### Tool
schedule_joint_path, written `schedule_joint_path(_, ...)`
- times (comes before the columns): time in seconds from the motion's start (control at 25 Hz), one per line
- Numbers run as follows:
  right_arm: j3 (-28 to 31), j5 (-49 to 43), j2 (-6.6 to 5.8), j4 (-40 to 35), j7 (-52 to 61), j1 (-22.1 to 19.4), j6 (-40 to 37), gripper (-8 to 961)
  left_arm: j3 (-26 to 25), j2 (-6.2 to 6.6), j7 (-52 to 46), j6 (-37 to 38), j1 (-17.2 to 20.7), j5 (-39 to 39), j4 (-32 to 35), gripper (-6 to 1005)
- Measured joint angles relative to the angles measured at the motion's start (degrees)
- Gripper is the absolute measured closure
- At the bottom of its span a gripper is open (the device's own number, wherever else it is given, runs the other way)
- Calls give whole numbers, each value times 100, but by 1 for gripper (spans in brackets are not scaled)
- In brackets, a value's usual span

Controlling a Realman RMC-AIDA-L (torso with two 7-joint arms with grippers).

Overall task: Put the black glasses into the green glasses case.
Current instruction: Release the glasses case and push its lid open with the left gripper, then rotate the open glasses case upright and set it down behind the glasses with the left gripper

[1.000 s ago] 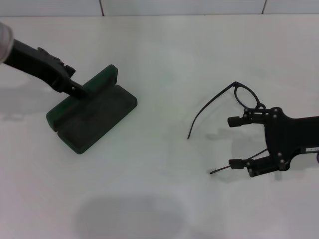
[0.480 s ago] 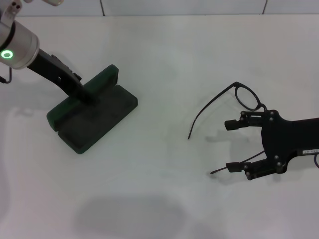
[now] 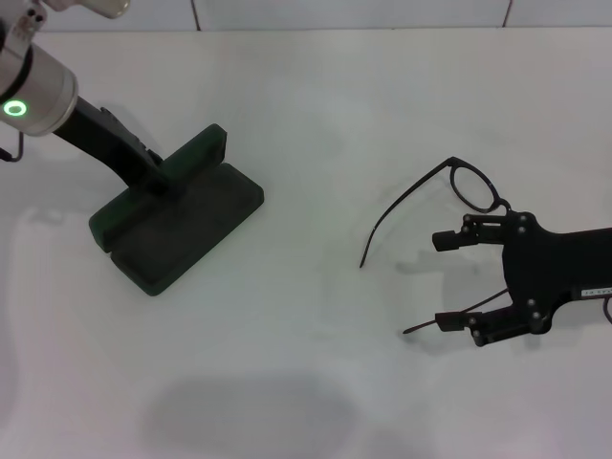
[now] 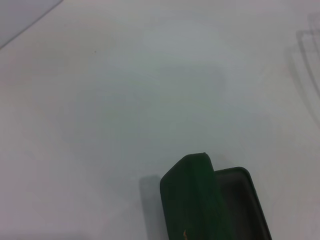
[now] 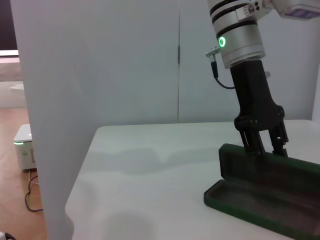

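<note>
So the green glasses case (image 3: 177, 222) sits open on the white table (image 3: 316, 115) over on the robot's left, lid propped up along the far edge, dark lining facing up. The left gripper (image 3: 161, 179) is right at that raised lid; in the right wrist view its fingers (image 5: 261, 141) come down on the lid's top edge, one on each side of it as far as I can see, so it looks to be closing on the lid but not gripping it yet. Compared to a second ago, the left arm has swung more upright, and its silver wrist with the green ring light is now in the head view, but the case itself hasn't budged.

The black glasses (image 3: 457, 201) are still lying on the table well off to the right, temple arms unfolded and pointing toward the middle of the table. The right gripper (image 3: 449, 280) hangs over them with its two fingers spread wide apart, one near each temple arm, nothing held. It has slid a bit lower in the head view over the last second; barely any change in the last half second.
</note>
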Motion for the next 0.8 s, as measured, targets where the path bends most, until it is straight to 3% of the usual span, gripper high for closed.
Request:
schedule_joint_path(0.2,0,0,0,8,1,-11,1,84,58,-3,4,9,-1,-32,30,612)
schedule_joint_path(0.64,0,1,2,12,35,-25,0,84,87,-66,278,191,65,-129,473,781)
schedule_joint_path(0.8,0,1,7,11,35,-35,0,84,262,-114,816,206,77,-425,816,788)
